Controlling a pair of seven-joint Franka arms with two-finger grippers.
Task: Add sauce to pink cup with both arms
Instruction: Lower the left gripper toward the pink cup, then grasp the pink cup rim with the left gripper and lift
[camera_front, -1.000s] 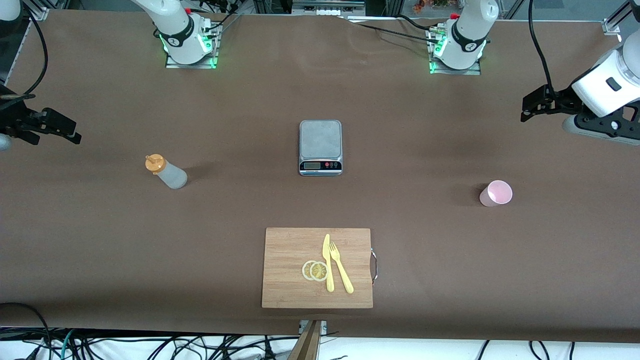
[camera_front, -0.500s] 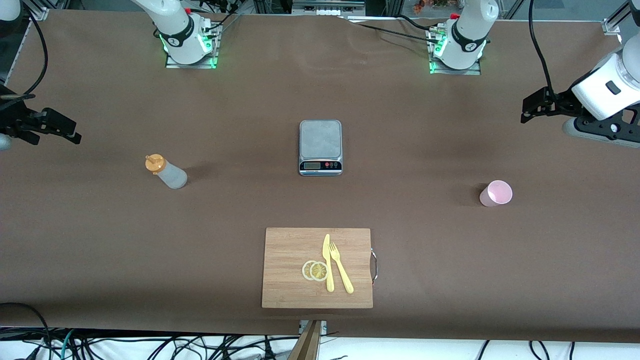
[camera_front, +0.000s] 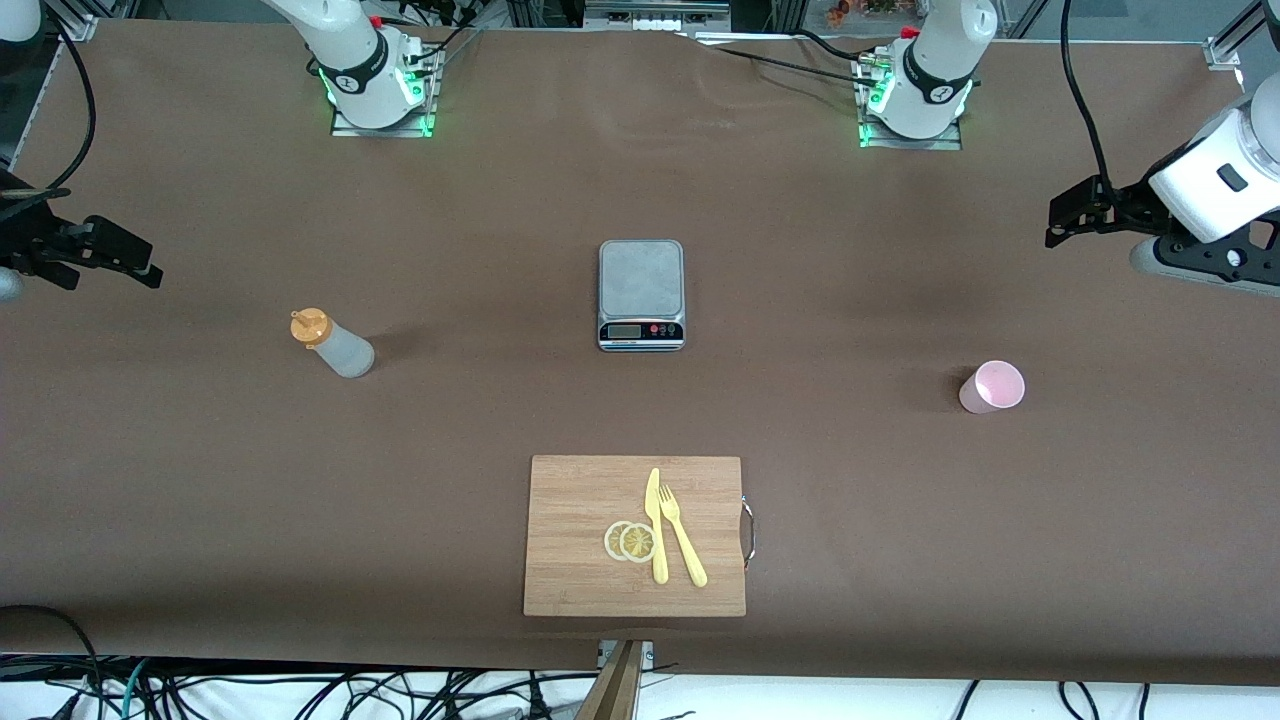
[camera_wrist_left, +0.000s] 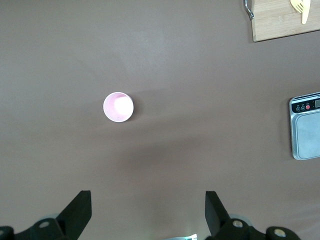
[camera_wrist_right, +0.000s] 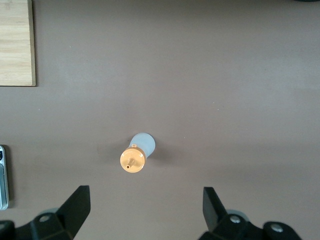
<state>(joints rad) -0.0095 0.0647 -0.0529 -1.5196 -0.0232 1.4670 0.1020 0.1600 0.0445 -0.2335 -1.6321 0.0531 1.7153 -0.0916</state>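
The sauce (camera_front: 335, 345), a whitish squeeze bottle with an orange cap, stands upright on the brown table toward the right arm's end. It also shows in the right wrist view as the sauce (camera_wrist_right: 136, 155), seen from above. The pink cup (camera_front: 993, 387) stands upright and empty toward the left arm's end, and the left wrist view shows the pink cup (camera_wrist_left: 118, 107) from above. My right gripper (camera_front: 145, 268) hangs open over bare table, apart from the bottle. My left gripper (camera_front: 1058, 225) hangs open over bare table, apart from the cup. Nothing sits between the fingers of either the left gripper (camera_wrist_left: 148, 200) or the right gripper (camera_wrist_right: 145, 197).
A grey scale (camera_front: 641, 280) sits mid-table between bottle and cup. Nearer the front camera lies a wooden cutting board (camera_front: 575, 500) carrying a yellow knife (camera_front: 655, 525), a yellow fork (camera_front: 682, 545) and two lemon slices (camera_front: 630, 541).
My left arm's wrist has shifted slightly toward its end of the table. The right arm, the bottle and the cup have not moved.
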